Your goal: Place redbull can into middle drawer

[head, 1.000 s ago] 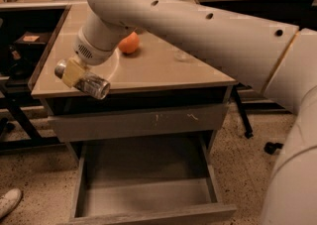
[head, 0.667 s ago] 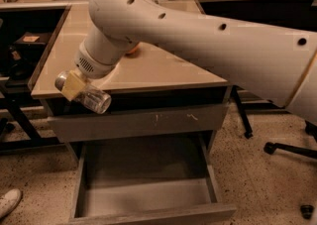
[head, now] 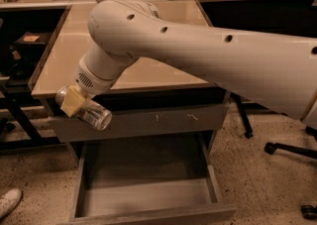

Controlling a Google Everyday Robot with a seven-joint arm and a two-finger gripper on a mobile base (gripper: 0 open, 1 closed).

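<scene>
- the gripper point(head: 74, 102) hangs off the front left corner of the tabletop point(head: 59, 60), its pale pads clamped across the redbull can point(head: 94, 115).
- the can lies tilted in that grip, shiny end down and right, in front of the scratched drawer front point(head: 148, 122).
- likely handling: thin metal, light, smooth and slippery; firm on the ends but it would dent under a hard squeeze. the mid-body hold looks right.
- the middle drawer point(head: 143, 167) stands open below and right, its flat bottom bare.
- on its side the can may roll when let go.
</scene>
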